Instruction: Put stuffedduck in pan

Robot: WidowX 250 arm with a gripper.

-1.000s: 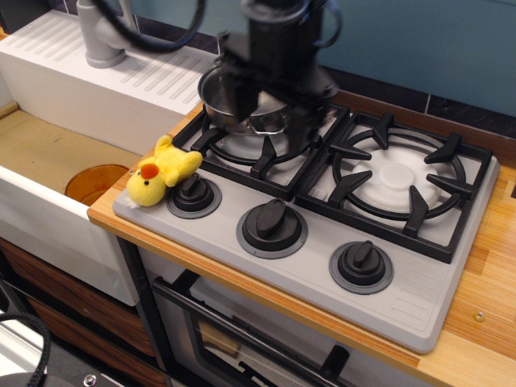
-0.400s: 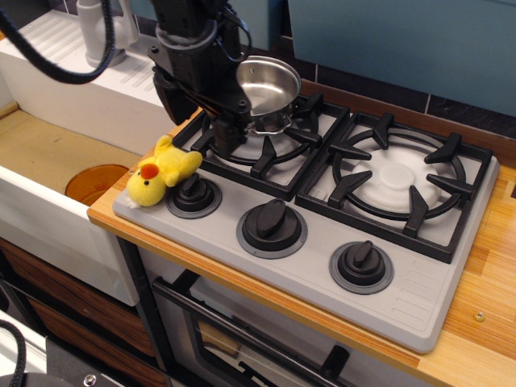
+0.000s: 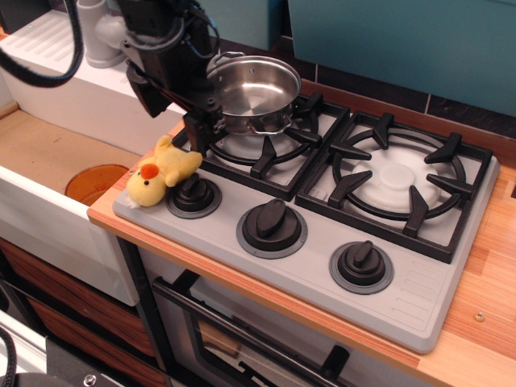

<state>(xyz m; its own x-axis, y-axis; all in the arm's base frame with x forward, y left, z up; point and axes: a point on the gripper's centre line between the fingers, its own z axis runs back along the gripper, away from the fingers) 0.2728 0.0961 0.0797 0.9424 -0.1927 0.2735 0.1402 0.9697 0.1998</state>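
Observation:
The stuffedduck [image 3: 161, 173], a yellow plush with an orange beak, lies on its side at the front left corner of the stove top, next to the left knob [image 3: 193, 194]. The pan [image 3: 254, 87], a shiny steel pot with loop handles, stands empty on the back left burner grate. My gripper [image 3: 201, 135] hangs from the black arm just left of the pan, above and slightly behind the duck, and is apart from it. Its fingers point down and are dark and spread open, with a gap between them. It holds nothing that I can see.
The grey stove [image 3: 419, 298] has two black grates and three knobs along the front. A white sink [image 3: 48, 210] with an orange plate [image 3: 93, 181] is at the left, with a drain board and faucet [image 3: 101, 36] behind. A wooden counter [image 3: 484, 322] runs along the right.
The arm has swung left from over the pan to the stove's left edge, nearer the duck. The pan now shows in full. The duck has not moved.

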